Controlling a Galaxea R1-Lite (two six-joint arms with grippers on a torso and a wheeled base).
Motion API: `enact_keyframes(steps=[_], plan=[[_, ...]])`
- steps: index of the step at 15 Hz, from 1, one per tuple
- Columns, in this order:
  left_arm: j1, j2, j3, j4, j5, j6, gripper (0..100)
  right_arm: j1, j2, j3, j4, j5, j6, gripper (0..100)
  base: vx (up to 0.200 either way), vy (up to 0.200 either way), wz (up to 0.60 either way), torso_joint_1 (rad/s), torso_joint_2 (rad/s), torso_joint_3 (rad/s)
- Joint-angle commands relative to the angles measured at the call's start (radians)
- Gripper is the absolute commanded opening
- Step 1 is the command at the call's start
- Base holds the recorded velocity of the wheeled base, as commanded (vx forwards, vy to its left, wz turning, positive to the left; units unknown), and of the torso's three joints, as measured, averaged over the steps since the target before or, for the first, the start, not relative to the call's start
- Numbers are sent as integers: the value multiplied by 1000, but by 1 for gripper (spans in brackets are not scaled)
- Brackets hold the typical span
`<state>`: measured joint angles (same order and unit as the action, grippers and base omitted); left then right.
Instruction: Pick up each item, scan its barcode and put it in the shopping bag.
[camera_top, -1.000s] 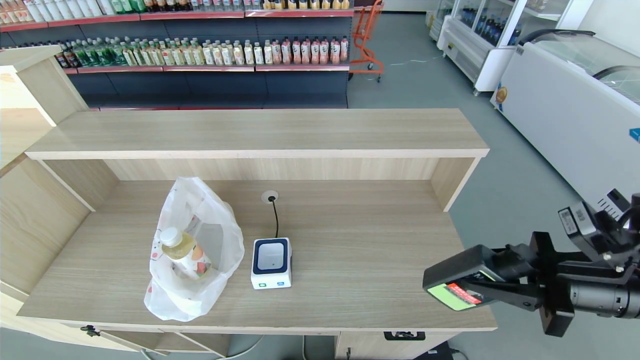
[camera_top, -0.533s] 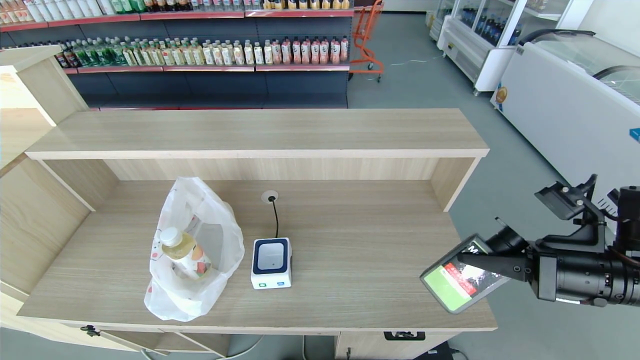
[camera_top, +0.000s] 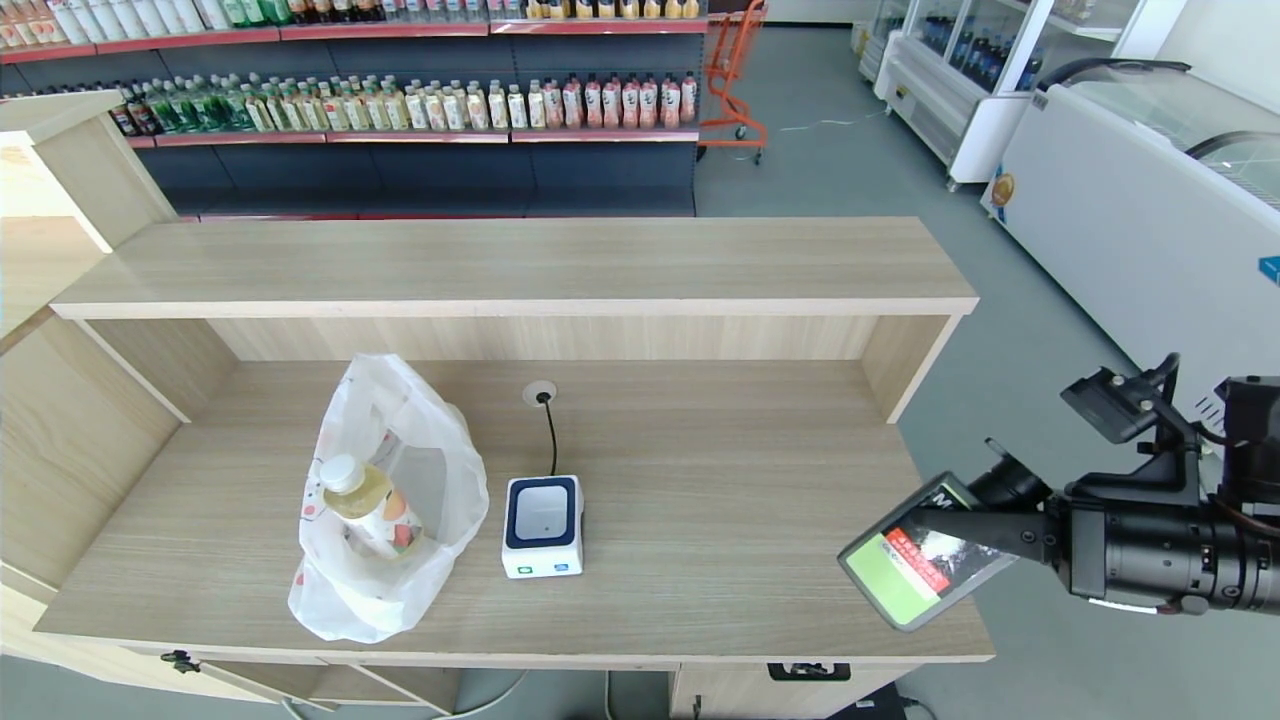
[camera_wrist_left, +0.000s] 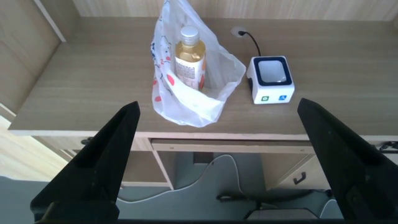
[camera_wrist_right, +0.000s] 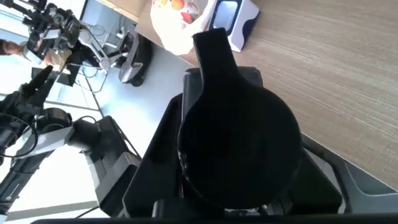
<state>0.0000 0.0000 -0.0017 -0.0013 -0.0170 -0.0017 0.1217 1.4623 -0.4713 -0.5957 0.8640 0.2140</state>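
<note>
A white plastic shopping bag (camera_top: 400, 455) stands on the counter's left half with a capped drink bottle (camera_top: 365, 505) upright inside it. To its right sits the white-and-blue barcode scanner (camera_top: 543, 525). My right gripper (camera_top: 960, 540) hovers at the counter's front right corner, shut on a dark container with a green and red label (camera_top: 912, 572), label face tilted upward. In the right wrist view the container (camera_wrist_right: 239, 143) hides most of the gripper, with one finger (camera_wrist_right: 214, 53) on either side of it. My left gripper (camera_wrist_left: 217, 162) hangs open in front of the counter, facing the bag (camera_wrist_left: 171, 99) and scanner (camera_wrist_left: 272, 79).
A raised wooden shelf (camera_top: 520, 265) and side walls (camera_top: 915, 365) enclose the counter's back. A black cable (camera_top: 551, 435) runs from the scanner to a grommet. Chest freezers (camera_top: 1140, 210) stand on the right, and bottle shelves (camera_top: 400, 105) behind.
My right wrist has rolled, turning the container so its label face shows more fully, and it stays at the counter's front right corner. Bag, bottle and scanner have not moved.
</note>
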Motion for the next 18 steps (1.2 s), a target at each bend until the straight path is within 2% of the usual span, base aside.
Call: enact_keyframes(steps=[1, 5, 13, 17, 18], plan=[[0, 0, 0, 0, 0, -1, 100, -1, -5, -12, -1, -2, 21, 0, 0, 200, 0, 2, 2, 2], [0, 0, 0, 0, -1, -1, 100, -1, 7, -52, -1, -5, 97, 0, 0, 200, 0, 5, 0, 4], [0, 0, 0, 0, -1, -1, 100, -1, 130, -113, -38, -53, 88, 0, 0, 200, 0, 8, 1, 5], [0, 0, 0, 0, -1, 2, 100, 24, 237, -173, -59, -140, 73, 0, 0, 200, 0, 1, 2, -1], [0, 0, 0, 0, -1, 2, 100, 26, 254, -176, -58, -148, 53, 0, 0, 0, 0, 0, 0, 0]])
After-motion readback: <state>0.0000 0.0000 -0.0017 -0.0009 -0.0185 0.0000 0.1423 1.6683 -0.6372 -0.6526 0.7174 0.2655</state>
